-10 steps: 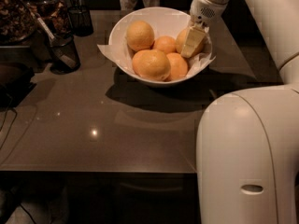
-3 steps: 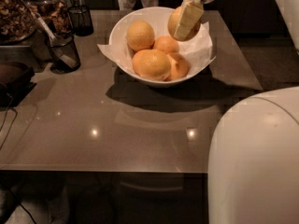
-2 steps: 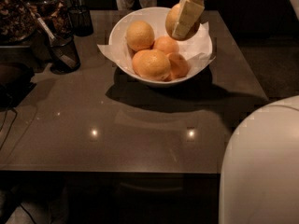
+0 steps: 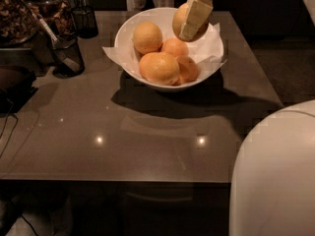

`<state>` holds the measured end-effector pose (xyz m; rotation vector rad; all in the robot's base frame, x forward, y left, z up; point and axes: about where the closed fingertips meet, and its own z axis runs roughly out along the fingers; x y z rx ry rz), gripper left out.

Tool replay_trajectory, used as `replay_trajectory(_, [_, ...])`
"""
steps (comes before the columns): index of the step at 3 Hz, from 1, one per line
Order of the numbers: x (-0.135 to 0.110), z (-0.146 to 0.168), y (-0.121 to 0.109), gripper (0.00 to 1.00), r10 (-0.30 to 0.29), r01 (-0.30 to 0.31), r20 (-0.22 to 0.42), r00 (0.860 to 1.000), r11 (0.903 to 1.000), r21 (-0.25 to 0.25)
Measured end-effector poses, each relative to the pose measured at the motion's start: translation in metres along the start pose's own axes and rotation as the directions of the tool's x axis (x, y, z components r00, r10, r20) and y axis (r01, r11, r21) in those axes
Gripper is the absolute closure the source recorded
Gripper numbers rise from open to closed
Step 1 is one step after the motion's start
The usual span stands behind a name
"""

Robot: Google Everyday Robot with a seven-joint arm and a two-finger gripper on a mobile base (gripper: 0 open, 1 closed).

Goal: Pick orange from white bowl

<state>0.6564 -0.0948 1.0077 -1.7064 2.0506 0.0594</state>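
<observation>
The tool (image 4: 191,22) hangs at the far right of the white bowl (image 4: 129,65), closed on the orange (image 4: 178,19). One pale finger lies across the near face of the fruit, and the other is hidden behind it. The orange sits in the air above the bowl's far rim, apart from the fruit left inside: a pale round one (image 4: 147,37) at the far left, a large deep-orange one (image 4: 159,68) at the near side, and two smaller reddish ones (image 4: 174,47) (image 4: 188,69) between and to the right. Crumpled paper (image 4: 212,42) lines the bowl and sticks out over its edge. The bowl stands on the dark glossy surface (image 4: 147,136).

The orange is probably fairly heavy for its size, with a firm rind that gives only slightly. The skin looks smooth and a little waxy, and the round shape gives flat fingers little to bear on, so it could roll or slip out. The best hold is across the widest part, with the fingers on opposite sides and the pressure steady. Squeezing too hard would bruise it. The visible finger seems to cross near the middle, which looks about right.
</observation>
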Motion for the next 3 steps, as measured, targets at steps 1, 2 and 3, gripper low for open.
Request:
replay_trajectory(1, [-0.003, -0.008, 0.023, 1.00, 0.021, -0.021, -0.014, 1.000, 0.9996, -0.020])
replay_trajectory(2, [-0.017, -0.031, 0.094, 1.00, 0.094, -0.095, -0.038, 0.995, 0.9944, -0.045])
replay_trajectory(3, [-0.017, -0.031, 0.094, 1.00, 0.094, -0.095, -0.038, 0.995, 0.9944, -0.045])
